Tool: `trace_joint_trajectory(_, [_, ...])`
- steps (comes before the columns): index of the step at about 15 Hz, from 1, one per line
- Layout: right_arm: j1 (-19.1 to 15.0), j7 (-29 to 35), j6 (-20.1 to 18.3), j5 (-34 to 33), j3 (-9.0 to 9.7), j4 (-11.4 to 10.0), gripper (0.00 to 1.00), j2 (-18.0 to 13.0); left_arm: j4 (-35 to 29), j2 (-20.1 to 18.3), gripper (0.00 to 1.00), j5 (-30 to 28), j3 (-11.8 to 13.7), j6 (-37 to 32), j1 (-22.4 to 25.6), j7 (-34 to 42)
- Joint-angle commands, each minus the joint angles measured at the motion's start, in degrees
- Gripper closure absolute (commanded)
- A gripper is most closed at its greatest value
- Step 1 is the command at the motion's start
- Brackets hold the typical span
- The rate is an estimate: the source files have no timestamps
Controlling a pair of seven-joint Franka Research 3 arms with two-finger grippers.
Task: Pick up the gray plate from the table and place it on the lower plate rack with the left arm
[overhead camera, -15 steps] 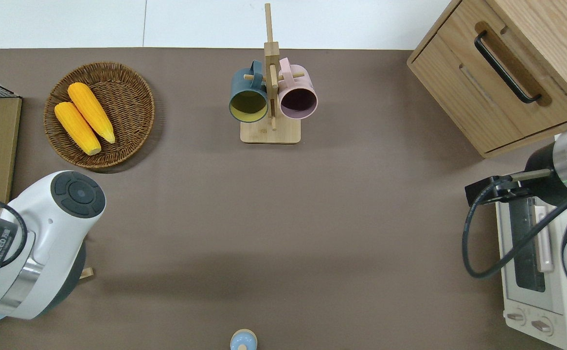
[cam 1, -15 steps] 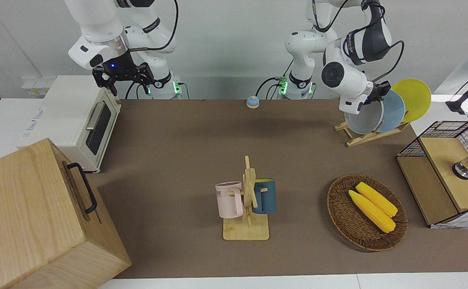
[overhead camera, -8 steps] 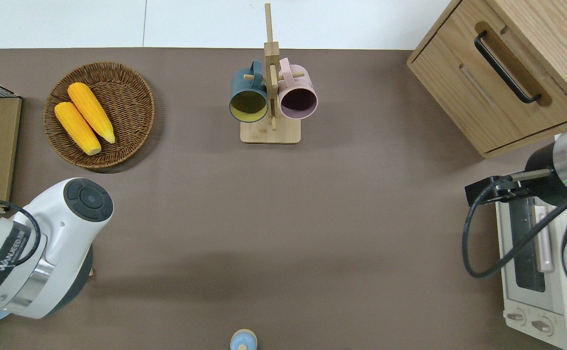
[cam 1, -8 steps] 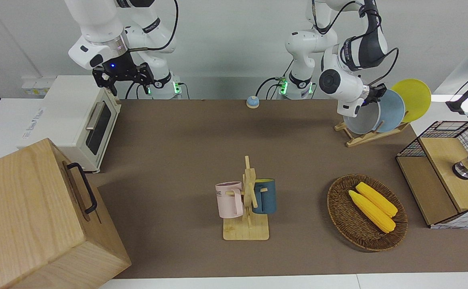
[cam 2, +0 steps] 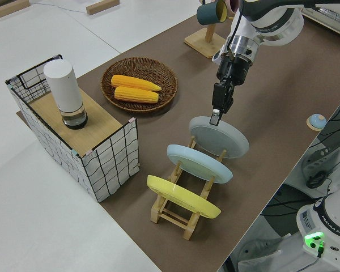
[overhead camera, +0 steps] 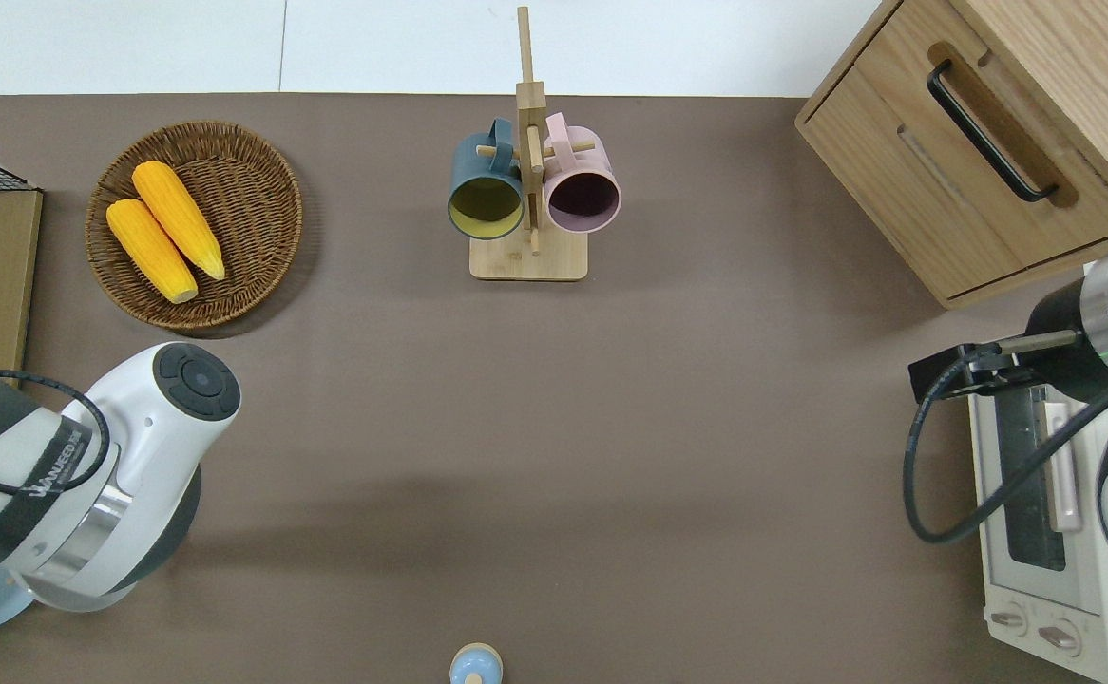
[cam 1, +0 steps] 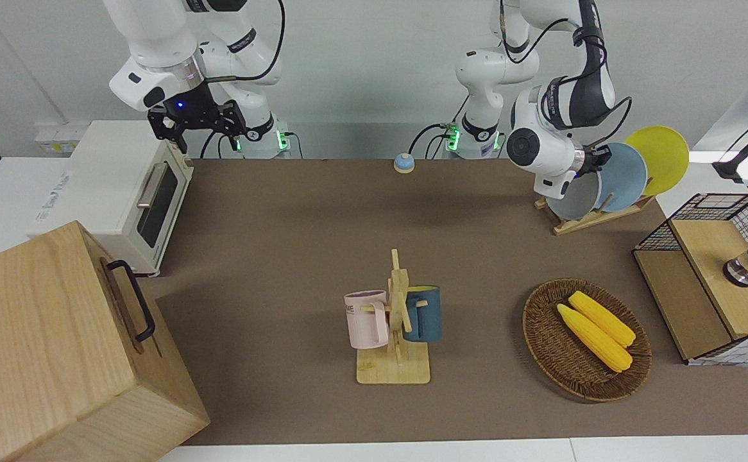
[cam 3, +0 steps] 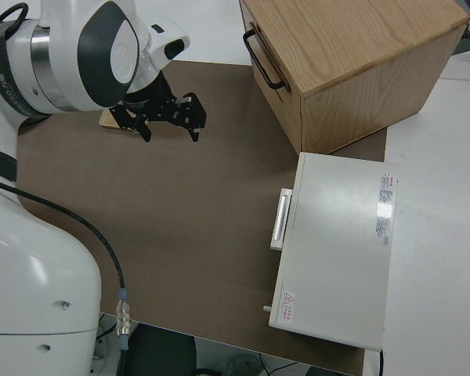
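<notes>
The left gripper (cam 2: 215,117) lowers the gray plate (cam 2: 221,139) into the rack (cam 2: 175,214) at the left arm's end of the table, near the robots. The fingers are narrow and appear to pinch the plate's upper rim, though the side view is too oblique to be sure of contact. The plate leans in the end slot toward the table's middle, just beside the blue plate (cam 2: 199,164), with the yellow plate (cam 2: 182,197) 1 slot on.

Judged from here, the placing is nearly done. The job now is to see the lower rim seated between 2 pegs before letting go, then open only a little and lift straight along the plate's tilt. A sideways pull could tip it against the blue plate.

The right arm is parked, its gripper (cam 3: 168,119) spread wide.
</notes>
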Motion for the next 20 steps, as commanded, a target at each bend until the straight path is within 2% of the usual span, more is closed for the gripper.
trace_joint_trajectory(1, [-1.4,0.7,-0.7,-0.4,1.24,0.4,0.017,-0.1,-0.1,0.4,0.83,1.0,0.8,1.4,-0.2,-0.8])
trace_joint_trajectory(6, [-1.4,0.7,-0.8,-0.4,1.24,0.4,0.017,-0.1,0.4,0.4,0.32,0.9,1.0,1.9,-0.2,0.0])
trace_joint_trajectory(8, [-1.4,0.7,-0.7,-0.4,1.24,0.4,0.017,-0.1,0.4,0.3,0.24,0.7,1.0,1.9,-0.1,0.2])
trace_joint_trajectory(11, [-1.4,0.7,-0.7,-0.4,1.24,0.4,0.017,-0.1,0.6,0.0,0.04,0.2,1.3,1.9,-0.2,1.3])
trace_joint_trajectory(16, [-1.4,0.7,-0.7,-0.4,1.24,0.4,0.017,-0.1,4.9,-1.4,0.01,-8.2,1.4,1.7,-0.1,9.3])
trace_joint_trajectory(20, [-1.4,0.7,-0.7,-0.4,1.24,0.4,0.017,-0.1,11.3,-1.6,0.01,-18.7,3.1,1.7,-0.1,17.2])
